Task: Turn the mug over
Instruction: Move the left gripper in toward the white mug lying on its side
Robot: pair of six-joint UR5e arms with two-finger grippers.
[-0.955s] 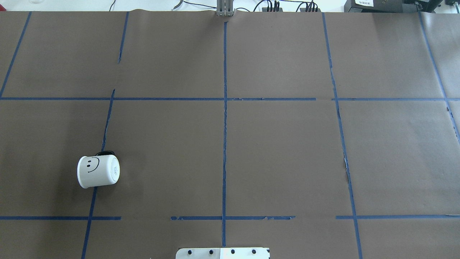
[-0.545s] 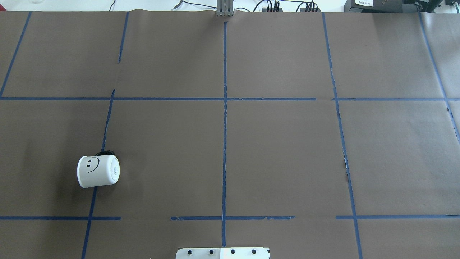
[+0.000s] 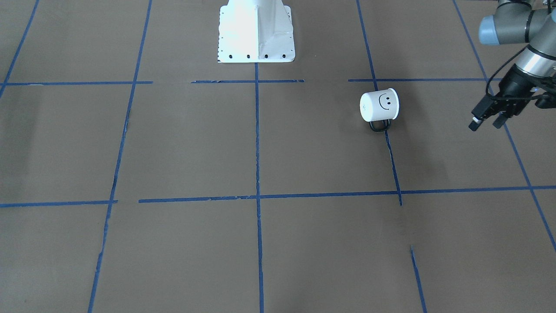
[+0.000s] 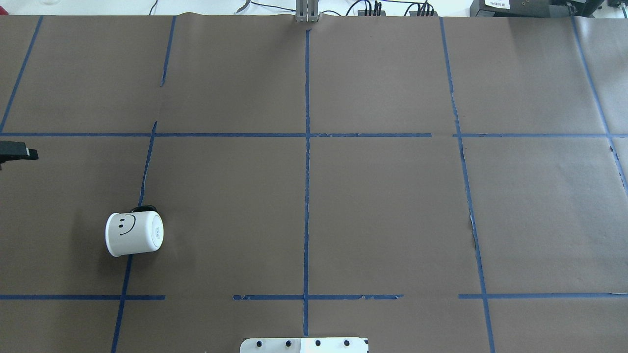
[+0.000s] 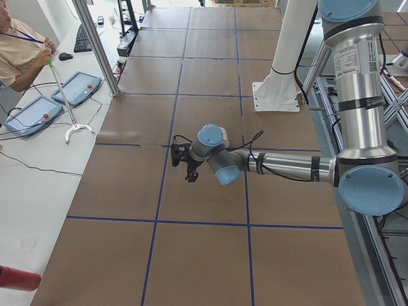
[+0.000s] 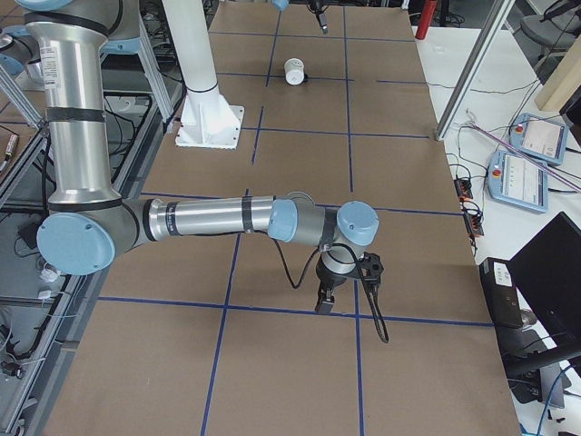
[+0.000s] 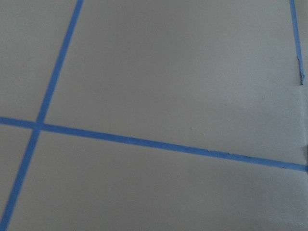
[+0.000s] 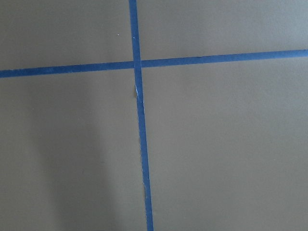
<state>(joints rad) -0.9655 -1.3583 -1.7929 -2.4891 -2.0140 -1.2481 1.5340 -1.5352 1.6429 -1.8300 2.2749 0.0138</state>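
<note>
The white mug with a black smiley face lies on its side at the table's near left, base toward the table's middle and black handle on the far side. It also shows in the front-facing view and small in the exterior right view. My left gripper hangs above the table, out past the mug toward the left edge, apart from it, open and empty. One of its fingertips shows at the overhead view's left edge. My right gripper shows only in the exterior right view, and it is open.
Brown paper with a blue tape grid covers the table. The robot's white base stands at the near middle edge. Both wrist views show only paper and tape. An operator sits at a side desk with control pads.
A fingertip of my left gripper has come into the overhead view at its left edge. The mug has not moved.
</note>
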